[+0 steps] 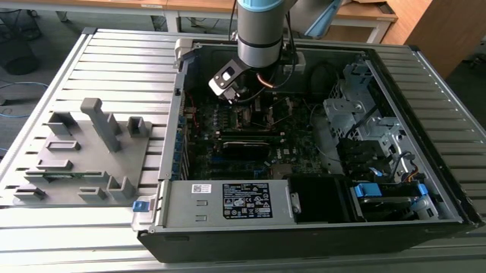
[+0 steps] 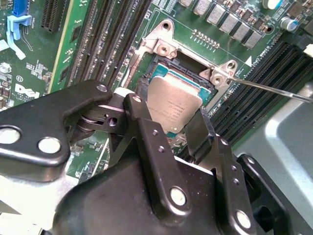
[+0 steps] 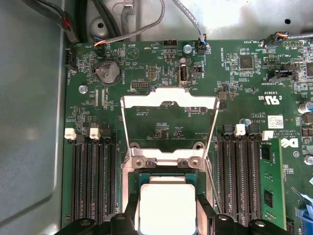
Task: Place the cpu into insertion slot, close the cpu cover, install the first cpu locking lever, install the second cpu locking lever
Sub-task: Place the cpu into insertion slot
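Item: gripper, fingers closed narrowly on the cpu, which we found over the insertion slot. We logged the cpu cover raised; we judged its closing and both levers outstanding.

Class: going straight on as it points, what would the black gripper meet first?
Likely the small square dark insertion slot, right beyond the silvery flat cpu held in the black gripper; the gap between them is unclear.
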Robot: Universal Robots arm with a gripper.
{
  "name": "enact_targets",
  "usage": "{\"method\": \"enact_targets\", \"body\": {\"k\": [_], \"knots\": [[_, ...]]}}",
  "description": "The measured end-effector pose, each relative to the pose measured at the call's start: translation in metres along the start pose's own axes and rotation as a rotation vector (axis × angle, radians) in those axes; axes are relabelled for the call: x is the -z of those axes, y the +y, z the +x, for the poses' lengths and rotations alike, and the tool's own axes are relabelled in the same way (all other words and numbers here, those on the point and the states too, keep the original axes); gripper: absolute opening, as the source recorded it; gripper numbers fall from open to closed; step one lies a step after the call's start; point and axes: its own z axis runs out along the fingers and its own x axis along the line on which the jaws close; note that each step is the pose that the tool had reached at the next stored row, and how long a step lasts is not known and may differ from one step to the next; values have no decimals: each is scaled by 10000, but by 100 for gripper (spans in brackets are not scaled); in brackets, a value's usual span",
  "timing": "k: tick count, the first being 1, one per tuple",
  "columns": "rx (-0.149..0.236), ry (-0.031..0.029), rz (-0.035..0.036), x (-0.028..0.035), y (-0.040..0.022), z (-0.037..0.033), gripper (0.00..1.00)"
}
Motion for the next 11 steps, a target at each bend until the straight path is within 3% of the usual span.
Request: {"method": "enact_targets", "body": {"k": [11], "knots": [[1, -3, 0, -1, -1, 9, 54]]}}
